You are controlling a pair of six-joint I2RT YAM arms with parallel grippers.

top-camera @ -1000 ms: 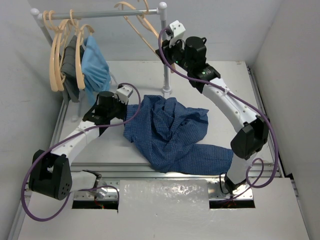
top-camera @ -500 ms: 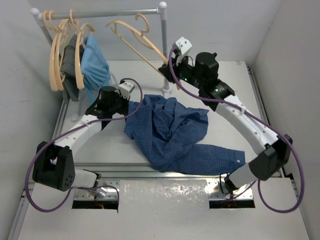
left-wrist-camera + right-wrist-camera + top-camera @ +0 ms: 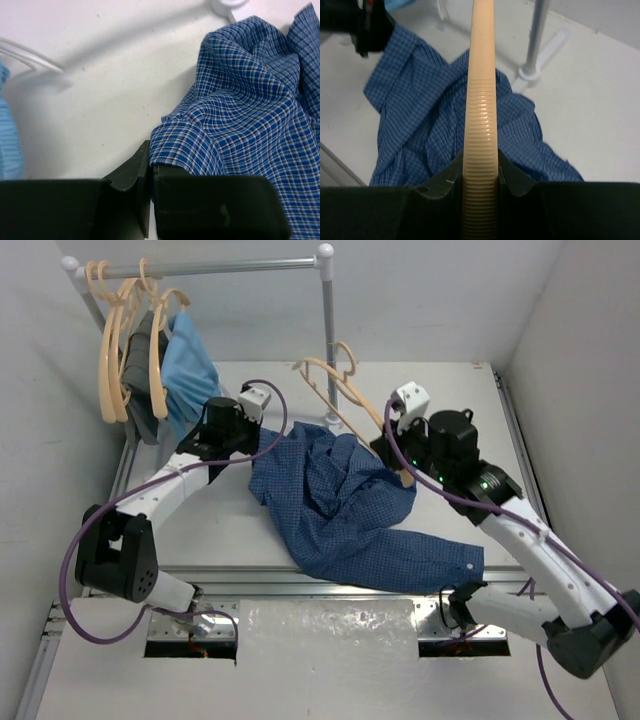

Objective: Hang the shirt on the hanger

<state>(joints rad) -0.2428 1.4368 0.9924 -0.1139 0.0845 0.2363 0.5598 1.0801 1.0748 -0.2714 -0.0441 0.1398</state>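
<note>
Both grippers are engaged: the left gripper (image 3: 150,165) pinches an edge of the shirt (image 3: 340,510) (heaped on the table (image 3: 450,400), possibly near its collar), the right gripper (image 3: 480,167) clamps the hanger (image 3: 480,75) just above it, so next the hanger's arm must be fed into the neck opening.

Dark blue checked shirt (image 3: 340,510) crumpled mid-frame on the tabletop (image 3: 450,420), one sleeve trailing toward lower right, pale peach ribbed hanger (image 3: 479,110) tilted over its upper right edge, hook uppermost

Two arms (image 3: 165,488) (image 3: 525,532), one checked shirt (image 3: 340,510), two hung garments (image 3: 190,370) (image 3: 140,345), one held hanger (image 3: 482,75)
</note>
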